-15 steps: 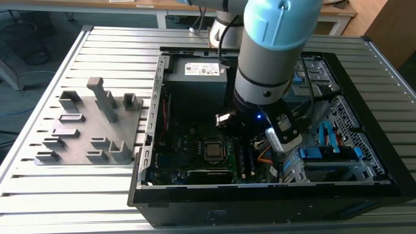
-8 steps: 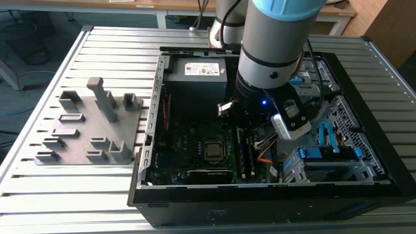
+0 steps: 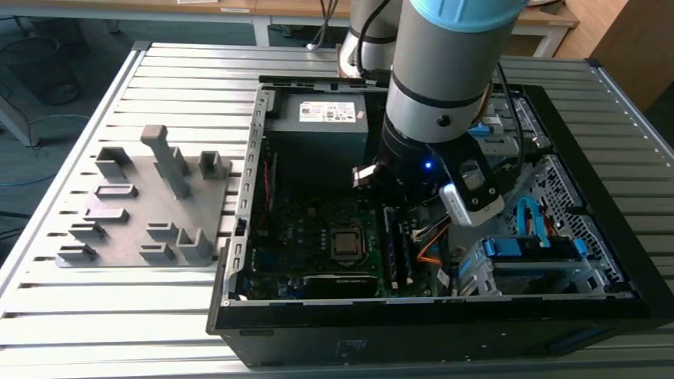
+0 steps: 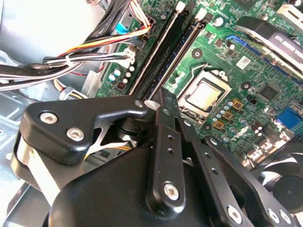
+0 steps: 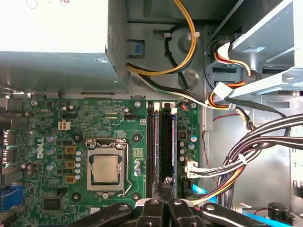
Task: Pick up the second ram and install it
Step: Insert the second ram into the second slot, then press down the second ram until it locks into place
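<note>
RAM stick two (image 5: 166, 156) sits in the slot beside the CPU socket (image 5: 105, 168), on the cable side, with the first stick (image 5: 152, 151) between. The gripper (image 5: 162, 204) fingers are closed together on its end, so seating appears nearly complete; latching cannot be confirmed.

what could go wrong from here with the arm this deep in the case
1. The end effector sits at one end of the four memory slots, which lie close side by side. A slight offset might put pressure on the wrong slot or on a latch.
2. The cable bundle runs close beside the slots, so the wrist could snag it.
3. The CPU socket lies just across from the slots, and a sideways slip might hit it.
</note>
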Available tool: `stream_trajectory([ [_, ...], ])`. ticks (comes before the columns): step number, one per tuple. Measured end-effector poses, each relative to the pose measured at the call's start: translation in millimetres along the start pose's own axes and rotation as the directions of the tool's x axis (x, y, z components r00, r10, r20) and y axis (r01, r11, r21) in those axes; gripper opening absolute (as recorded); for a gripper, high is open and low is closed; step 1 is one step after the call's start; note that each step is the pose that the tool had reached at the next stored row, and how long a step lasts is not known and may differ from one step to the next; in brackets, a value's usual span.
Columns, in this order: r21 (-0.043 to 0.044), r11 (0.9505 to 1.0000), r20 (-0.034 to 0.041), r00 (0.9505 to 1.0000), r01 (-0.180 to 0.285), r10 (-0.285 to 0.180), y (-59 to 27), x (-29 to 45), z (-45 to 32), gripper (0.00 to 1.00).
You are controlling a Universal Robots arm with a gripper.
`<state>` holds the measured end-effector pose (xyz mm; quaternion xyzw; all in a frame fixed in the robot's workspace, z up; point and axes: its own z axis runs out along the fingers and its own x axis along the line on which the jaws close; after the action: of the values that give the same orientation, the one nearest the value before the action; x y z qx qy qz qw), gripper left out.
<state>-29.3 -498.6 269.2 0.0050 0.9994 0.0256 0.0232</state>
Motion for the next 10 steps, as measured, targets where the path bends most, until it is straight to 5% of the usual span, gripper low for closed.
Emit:
stream_trajectory([
  [6,-0.0002,1.0000,-0.0001,1.0000,0.000,0.000,0.8,0.1,0.4,0.10],
  [10,-0.0038,1.0000,0.0000,1.0000,0.000,0.000,15.5,0.5,7.4,0.10],
])
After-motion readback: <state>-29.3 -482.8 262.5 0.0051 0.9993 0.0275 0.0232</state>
